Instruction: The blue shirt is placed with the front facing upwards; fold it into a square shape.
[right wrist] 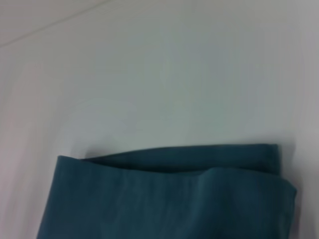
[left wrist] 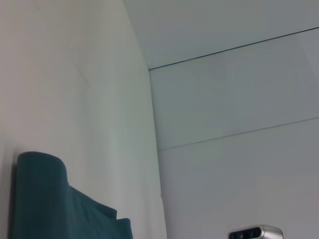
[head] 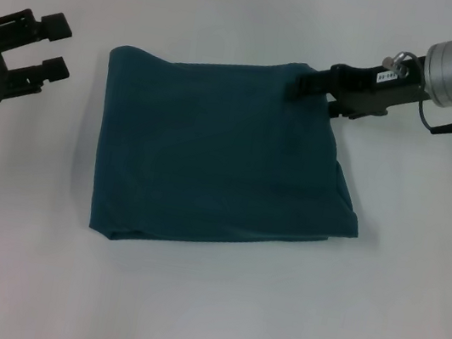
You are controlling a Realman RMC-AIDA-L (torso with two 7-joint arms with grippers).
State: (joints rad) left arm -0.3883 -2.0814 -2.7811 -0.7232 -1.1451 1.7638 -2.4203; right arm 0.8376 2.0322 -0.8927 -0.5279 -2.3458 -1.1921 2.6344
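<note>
The blue shirt (head: 219, 156) lies on the white bench (head: 203, 312) already gathered into a compact, roughly square packet, with no sleeves, collar or lettering showing, so the folding looks close to finished; what seems left is perhaps straightening the right side, where the near corner sticks out past the edge above it. The right gripper (head: 301, 84) sits at the packet's far right corner, its tips on the cloth, though whether they are pinching that corner is hard to make out. The left gripper (head: 55, 45) hangs spread and holding nothing, off the shirt's left edge near its far left corner, clear of the fabric.
</note>
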